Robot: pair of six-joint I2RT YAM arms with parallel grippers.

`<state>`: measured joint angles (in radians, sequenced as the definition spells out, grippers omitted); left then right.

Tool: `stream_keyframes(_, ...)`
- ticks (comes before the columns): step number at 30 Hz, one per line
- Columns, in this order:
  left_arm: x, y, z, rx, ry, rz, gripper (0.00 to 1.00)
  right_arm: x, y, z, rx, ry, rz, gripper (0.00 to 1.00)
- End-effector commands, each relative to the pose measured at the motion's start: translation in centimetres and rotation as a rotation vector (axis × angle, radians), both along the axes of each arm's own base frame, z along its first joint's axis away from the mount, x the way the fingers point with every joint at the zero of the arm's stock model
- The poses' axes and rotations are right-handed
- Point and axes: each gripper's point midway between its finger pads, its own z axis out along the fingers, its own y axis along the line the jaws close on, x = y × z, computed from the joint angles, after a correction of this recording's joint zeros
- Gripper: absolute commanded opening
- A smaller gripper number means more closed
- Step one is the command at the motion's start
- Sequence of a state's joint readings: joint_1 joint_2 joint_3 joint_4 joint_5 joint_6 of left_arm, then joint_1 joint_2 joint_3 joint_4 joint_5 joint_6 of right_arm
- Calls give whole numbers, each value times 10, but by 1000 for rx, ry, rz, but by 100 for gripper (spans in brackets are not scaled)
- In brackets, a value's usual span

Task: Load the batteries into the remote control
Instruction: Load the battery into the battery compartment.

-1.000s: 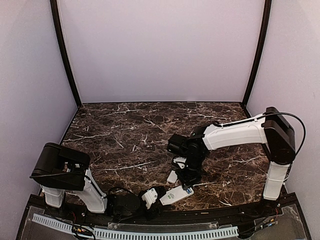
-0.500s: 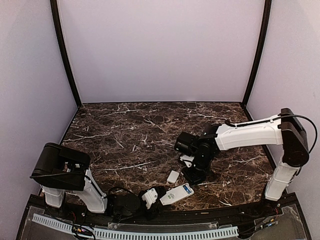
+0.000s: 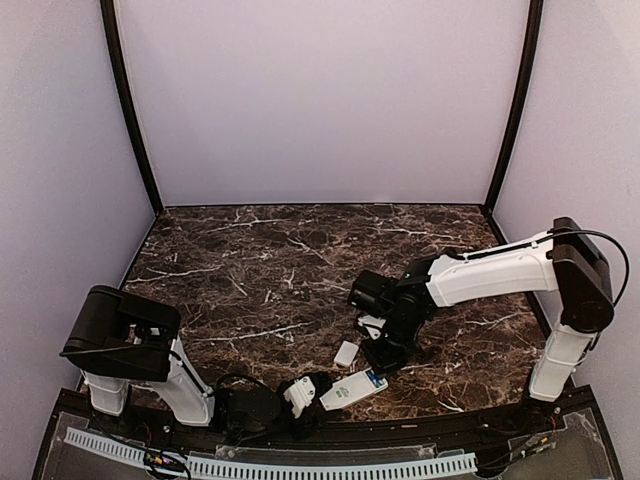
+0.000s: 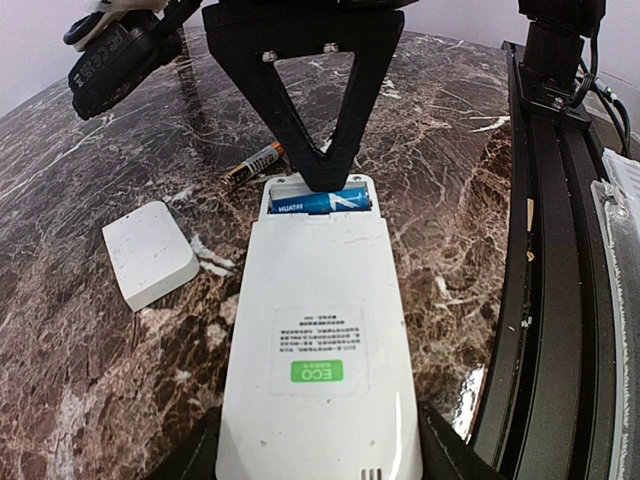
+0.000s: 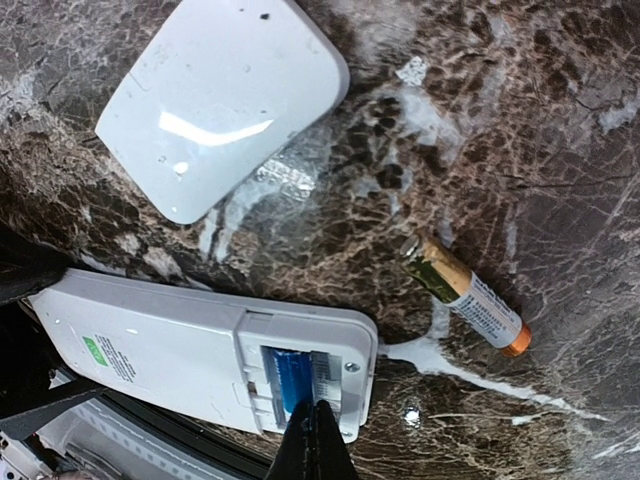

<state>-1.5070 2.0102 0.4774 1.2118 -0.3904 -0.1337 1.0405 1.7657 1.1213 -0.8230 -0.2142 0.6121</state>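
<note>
Item: white rectangular plastic remote control (image 4: pixel 318 340), back up, near end pinched between your left fingers (image 4: pixel 445 462), open bay towards the right arm.

Item: blue cylindrical battery (image 4: pixel 322 202), seated in the bay, long axis across the remote control. It sits directly under your right fingers (image 5: pixel 314 440), which are pressed together, holding nothing, tips on it.

Item: gold-and-white cylindrical battery (image 5: pixel 466 296), loose on the dark marble worktop (image 5: pixel 560 120), just beside the bay end. It lies to one side of those tips, slantwise to the slot, with your right arm nearer.

Item: white squarish cover plate (image 5: pixel 225 100), apart.
</note>
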Motion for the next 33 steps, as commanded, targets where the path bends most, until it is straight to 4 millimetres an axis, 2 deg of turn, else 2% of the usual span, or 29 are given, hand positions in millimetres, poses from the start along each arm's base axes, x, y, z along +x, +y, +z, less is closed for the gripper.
stream_keyframes(1, -8, 17, -42, 175, 19, -44, 0, -5, 6, -10, 16, 30, -17, 0)
stream_keyframes(10, -8, 18, -43, 175, 21, -42, 0, -15, 1, -32, -14, 65, -27, 0)
stream_keyframes(12, -7, 18, -42, 174, 21, -41, 0, -16, -1, -32, -20, 67, -23, 0)
stream_keyframes(15, -8, 18, -42, 175, 20, -43, 0, -12, 2, -23, -17, 52, -11, 0)
stream_keyframes(21, -8, 18, -42, 175, 20, -43, 0, 17, 3, 25, 21, -66, -1, 0)
stream_keyframes(22, -8, 18, -42, 175, 20, -43, 0, 25, 0, 36, 33, -101, -10, 3)
stream_keyframes(24, -7, 18, -42, 174, 19, -42, 0, 40, -11, 44, 19, -153, -26, 8)
stream_keyframes(28, -8, 17, -41, 171, 16, -45, 0, 59, -28, 36, -3, -198, 10, 23)
stream_keyframes(33, -8, 18, -41, 171, 15, -45, 0, 69, -23, 22, -14, -221, 181, 31)
